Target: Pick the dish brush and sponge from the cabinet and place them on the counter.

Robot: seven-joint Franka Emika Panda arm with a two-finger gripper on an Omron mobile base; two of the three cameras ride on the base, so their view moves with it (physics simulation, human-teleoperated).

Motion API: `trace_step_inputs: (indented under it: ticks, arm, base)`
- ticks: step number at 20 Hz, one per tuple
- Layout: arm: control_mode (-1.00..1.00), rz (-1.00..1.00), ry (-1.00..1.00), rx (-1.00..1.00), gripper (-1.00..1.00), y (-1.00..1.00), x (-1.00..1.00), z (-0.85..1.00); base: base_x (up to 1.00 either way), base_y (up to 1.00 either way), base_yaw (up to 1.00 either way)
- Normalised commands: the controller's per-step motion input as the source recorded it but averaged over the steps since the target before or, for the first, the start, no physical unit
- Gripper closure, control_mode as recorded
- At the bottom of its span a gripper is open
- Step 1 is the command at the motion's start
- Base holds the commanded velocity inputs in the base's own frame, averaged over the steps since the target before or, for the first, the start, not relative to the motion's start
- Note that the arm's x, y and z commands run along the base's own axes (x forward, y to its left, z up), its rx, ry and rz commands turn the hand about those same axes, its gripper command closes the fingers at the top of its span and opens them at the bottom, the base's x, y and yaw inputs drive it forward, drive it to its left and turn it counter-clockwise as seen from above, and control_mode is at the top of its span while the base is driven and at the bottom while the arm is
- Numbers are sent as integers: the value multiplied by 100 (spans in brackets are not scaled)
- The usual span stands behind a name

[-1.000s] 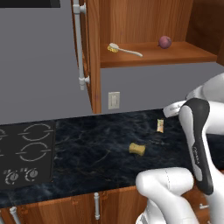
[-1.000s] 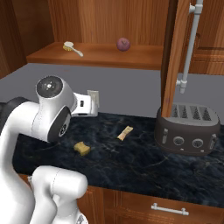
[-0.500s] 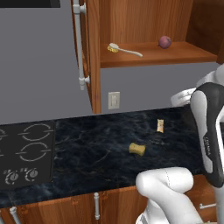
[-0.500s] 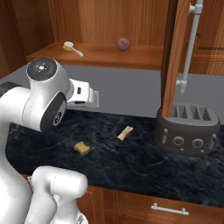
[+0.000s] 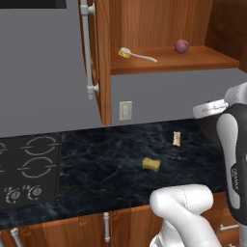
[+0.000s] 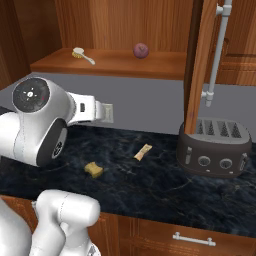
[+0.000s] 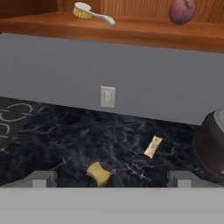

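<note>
Left base cam: the cabinet point(image 5: 159, 29) is hanging open, door swung out to the left with its silver bar handle point(image 5: 87, 48) facing us. On the wooden shelf the dish brush point(image 5: 136, 54) lies flat, yellow head to the left, white handle pointing right, and a purple-red ball point(image 5: 182, 46) sits well apart from it further right. Down on the black counter point(image 5: 96, 169) the sponge point(image 5: 151, 164) lies out in the open, with a small tan packet point(image 5: 176, 138) near it toward the wall. Stovetop point(image 5: 26, 169) is off to the left, outlet plate point(image 5: 125, 110) on the grey wall above.

Right base cam: same stuff from the other side. Brush point(image 6: 83, 54) and ball point(image 6: 141, 50) on the shelf, sponge point(image 6: 93, 169) and packet point(image 6: 142, 151) on the counter point(image 6: 165, 190), and a dark toaster point(image 6: 215, 147) standing at the right just below the door edge.

Hand cam: the gripper point(image 7: 111, 179) is spread wide, holding nothing, both fingertips point(image 7: 41, 178) low in the view. The sponge point(image 7: 99, 173) lies on the counter point(image 7: 65, 135) between them, closer to the left one; can't tell how high above it the hand is. Packet point(image 7: 152, 146) beyond it, brush point(image 7: 92, 12) on the shelf.
</note>
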Motion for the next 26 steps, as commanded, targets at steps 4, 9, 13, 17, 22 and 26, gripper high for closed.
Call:
trace_step_inputs:
  ticks: [4, 9, 13, 17, 22, 26]
  arm:
    - [-100, 0, 0, 5, -100, 0, -1, 52]
    - [-100, 0, -7, 2, -100, 0, -36, 32]
    - [-100, 0, -7, -2, -100, 0, -31, 21]
    - [-100, 1, 0, -3, -100, 0, -8, 32]
    - [-100, 2, 0, 0, -100, 0, 0, 39]
    - [-100, 6, -2, 0, -100, 0, 0, 16]
  base:
    - [0, 0, 0]
    - [0, 0, 0]
    - [0, 0, 0]
    - [0, 0, 0]
    - [0, 0, 0]
    - [0, 0, 0]
